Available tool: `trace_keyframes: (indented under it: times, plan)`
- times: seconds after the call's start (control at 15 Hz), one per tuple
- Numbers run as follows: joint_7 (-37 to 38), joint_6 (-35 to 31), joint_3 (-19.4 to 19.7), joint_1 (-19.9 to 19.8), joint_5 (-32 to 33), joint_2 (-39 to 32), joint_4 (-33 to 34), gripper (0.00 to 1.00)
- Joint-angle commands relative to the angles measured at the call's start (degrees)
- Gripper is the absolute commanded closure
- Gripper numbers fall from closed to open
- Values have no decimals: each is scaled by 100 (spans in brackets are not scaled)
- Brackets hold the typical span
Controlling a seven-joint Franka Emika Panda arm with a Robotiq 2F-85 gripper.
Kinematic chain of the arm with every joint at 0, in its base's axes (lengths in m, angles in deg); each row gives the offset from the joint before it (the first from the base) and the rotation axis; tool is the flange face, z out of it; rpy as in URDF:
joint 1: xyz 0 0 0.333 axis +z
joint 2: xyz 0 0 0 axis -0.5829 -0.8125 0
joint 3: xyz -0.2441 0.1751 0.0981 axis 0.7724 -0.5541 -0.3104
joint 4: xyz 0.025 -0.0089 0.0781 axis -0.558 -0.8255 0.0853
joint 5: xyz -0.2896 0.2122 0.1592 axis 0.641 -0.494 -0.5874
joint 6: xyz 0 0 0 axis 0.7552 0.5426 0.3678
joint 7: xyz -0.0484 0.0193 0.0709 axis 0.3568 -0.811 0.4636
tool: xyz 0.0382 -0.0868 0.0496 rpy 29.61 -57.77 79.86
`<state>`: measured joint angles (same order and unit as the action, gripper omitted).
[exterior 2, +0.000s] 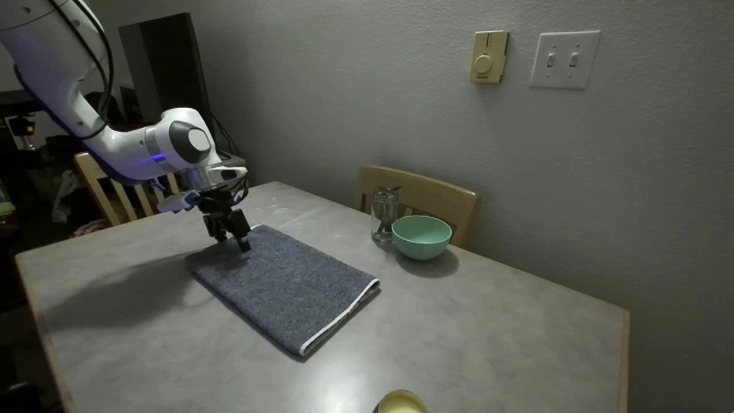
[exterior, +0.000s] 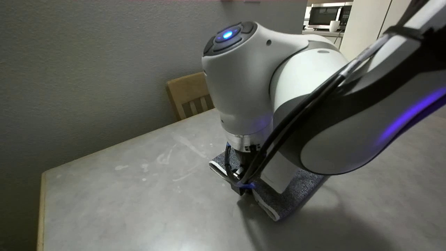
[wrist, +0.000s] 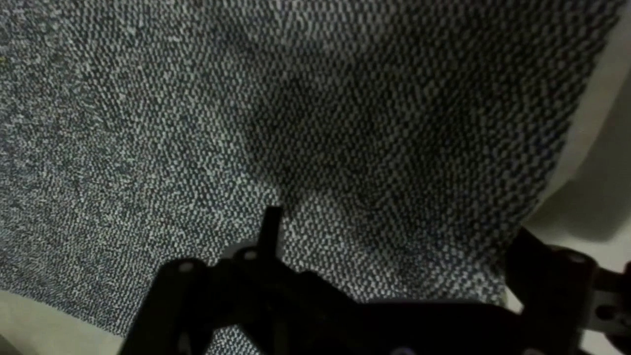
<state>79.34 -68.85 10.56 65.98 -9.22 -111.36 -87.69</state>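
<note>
I have the gripper (wrist: 398,222) at one end of the folded gray towel (exterior 2: 289,292), fingers wide apart; the towel lies on the table (exterior 2: 487,332); beyond stand a mint-green bowl (exterior 2: 421,238) and glass jar (exterior 2: 384,215), then a wooden chair (exterior 2: 424,182).

A wooden chair (exterior 2: 441,193) stands between a textured grey wall (exterior 2: 344,86) with light switches (exterior 2: 565,59) and a grey-topped table (exterior 2: 487,338).

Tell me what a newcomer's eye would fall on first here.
First is the bulky white arm looming across an exterior view, its open gripper low at one end of the folded gray towel on the table. Next comes the green bowl beside a clear glass, near the table's edge.
</note>
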Motion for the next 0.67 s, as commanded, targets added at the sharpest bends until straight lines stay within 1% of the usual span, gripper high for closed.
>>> trace_keyframes:
  times: [0.0, 0.13, 0.2, 0.27, 0.4, 0.6]
  plan:
    - [109, 337, 131, 75, 390, -177, 73, 0]
    - [124, 382, 104, 58, 501, -185, 89, 0]
    - [121, 383, 87, 47, 526, -191, 97, 25]
    - [97, 364, 55, 25, 517, -196, 105, 26]
    - [30, 302, -44, -19, 416, -193, 125, 38]
    - [-51, 248, -175, -70, 312, -201, 159, 62]
